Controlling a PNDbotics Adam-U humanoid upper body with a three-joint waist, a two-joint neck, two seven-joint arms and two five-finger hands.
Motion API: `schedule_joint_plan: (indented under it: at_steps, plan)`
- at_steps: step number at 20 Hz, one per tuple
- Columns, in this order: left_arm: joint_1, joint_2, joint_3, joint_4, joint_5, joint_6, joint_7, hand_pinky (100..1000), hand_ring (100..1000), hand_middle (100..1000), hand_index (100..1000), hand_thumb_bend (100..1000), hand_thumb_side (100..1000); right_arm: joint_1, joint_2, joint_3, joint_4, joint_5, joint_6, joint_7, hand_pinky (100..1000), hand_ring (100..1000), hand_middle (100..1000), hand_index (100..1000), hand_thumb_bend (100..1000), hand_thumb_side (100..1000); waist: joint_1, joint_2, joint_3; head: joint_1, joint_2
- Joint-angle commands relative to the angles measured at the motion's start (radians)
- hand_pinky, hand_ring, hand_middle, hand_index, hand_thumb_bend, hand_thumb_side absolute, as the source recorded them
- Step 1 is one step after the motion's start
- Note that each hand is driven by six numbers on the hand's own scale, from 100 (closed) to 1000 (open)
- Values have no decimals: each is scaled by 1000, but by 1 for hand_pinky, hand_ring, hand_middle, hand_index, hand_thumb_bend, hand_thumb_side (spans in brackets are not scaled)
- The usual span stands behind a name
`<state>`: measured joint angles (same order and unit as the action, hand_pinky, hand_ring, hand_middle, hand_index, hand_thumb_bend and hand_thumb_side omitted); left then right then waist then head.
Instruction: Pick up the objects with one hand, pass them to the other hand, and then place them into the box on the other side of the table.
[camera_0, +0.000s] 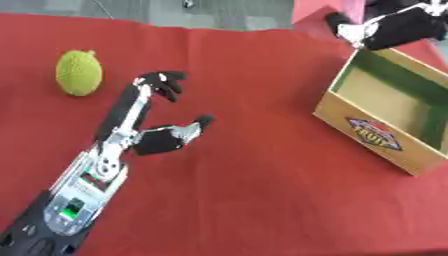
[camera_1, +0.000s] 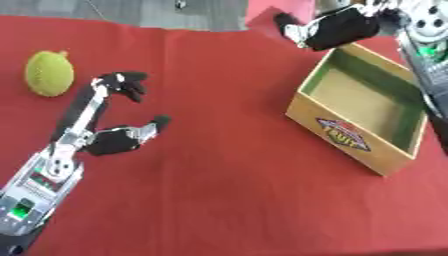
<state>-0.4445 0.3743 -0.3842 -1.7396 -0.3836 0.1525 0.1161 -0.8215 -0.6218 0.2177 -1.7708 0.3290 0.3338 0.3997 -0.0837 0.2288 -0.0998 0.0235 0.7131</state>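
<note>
A yellow-green, bumpy round fruit lies on the red tablecloth at the far left. My left hand lies just to its right, a short gap away. It is open, its fingers point up the table with the tips bent a little, its thumb sticks out to the right, and it holds nothing. My right hand, black with a white patch, hovers over the far left corner of the wooden box at the upper right. I see nothing in it. The box's tan floor shows bare between green inner walls.
The box carries a coloured fruit label on its front wall and stands askew near the table's right edge. Red cloth covers the whole table. Grey floor shows beyond the far edge. My right forearm runs along the right border.
</note>
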Motion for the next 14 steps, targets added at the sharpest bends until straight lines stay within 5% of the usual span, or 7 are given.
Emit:
schedule_joint_plan:
  at_steps: [1, 14]
  plan:
    - [-4, 25, 14, -33, 10, -3, 0, 820, 597, 592, 816, 517, 417, 6, -63, -49, 16, -9, 2, -33, 868, 771, 429, 514, 100, 143, 4, -17, 0, -18, -14]
    - [9, 48, 36, -97, 33, -1, 8, 819, 594, 590, 818, 486, 406, 187, -143, -120, 126, 9, 0, -96, 868, 772, 439, 523, 100, 178, 13, -12, 7, -89, -43]
